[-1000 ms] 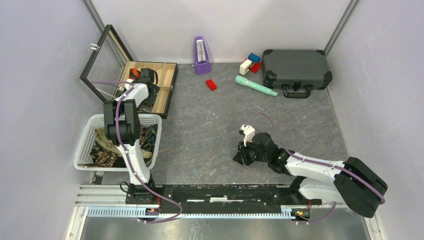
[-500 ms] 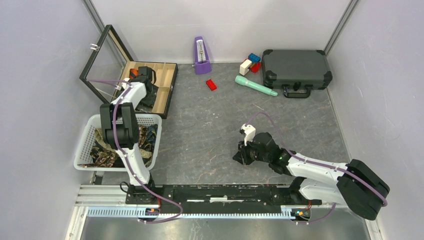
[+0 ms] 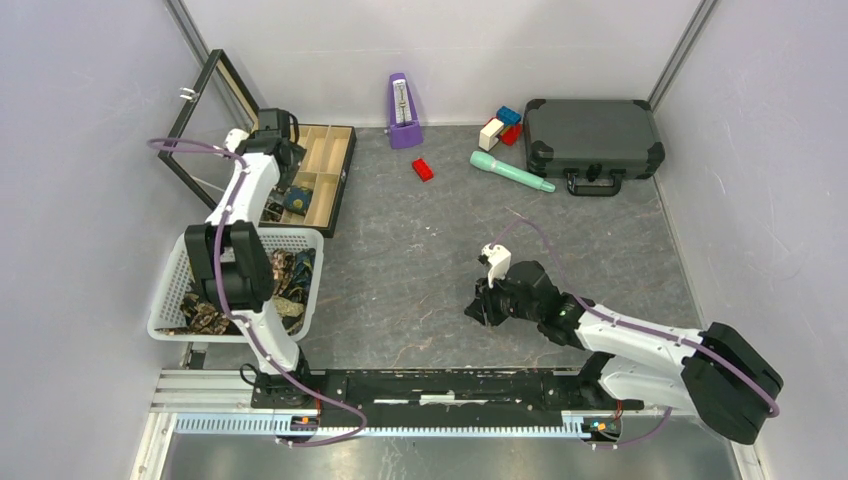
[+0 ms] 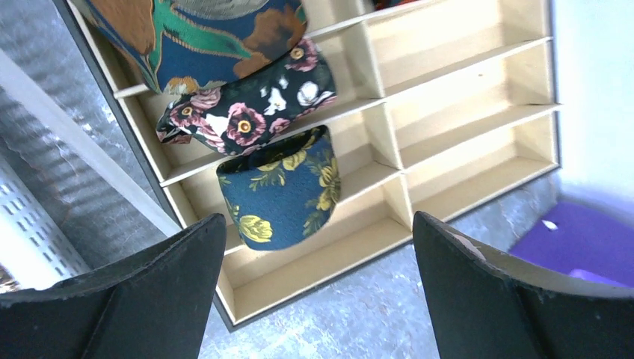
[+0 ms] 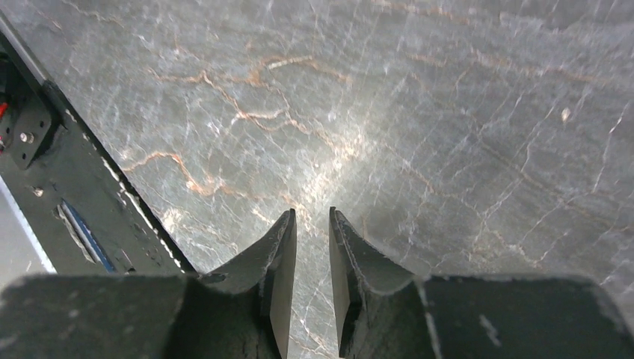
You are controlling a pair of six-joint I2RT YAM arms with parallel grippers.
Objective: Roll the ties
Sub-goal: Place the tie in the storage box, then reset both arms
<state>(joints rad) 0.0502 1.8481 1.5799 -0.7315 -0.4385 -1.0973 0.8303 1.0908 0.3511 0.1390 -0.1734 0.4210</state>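
Gaping wide, the left gripper (image 4: 316,224) has a navy tie (image 4: 280,193) just ahead between its fingers (image 4: 149,299); the farthest tie (image 4: 194,34) is cut off.

I count from my station: four rolled ties (image 4: 280,198) in one box (image 4: 463,112); one basket (image 3: 165,300) of loose ties (image 3: 285,275), number indistinct; one metronome (image 3: 402,110); one case (image 3: 592,138); one teal tool (image 3: 510,171); four blocks (image 3: 423,169), three of them clustered.

Grey marbled table (image 3: 420,250). Far edge: wooden box (image 3: 336,160), purple metronome (image 3: 402,100), red block (image 3: 423,169), teal tool (image 3: 510,170), black case (image 3: 592,135). Left edge: white basket (image 3: 303,235).
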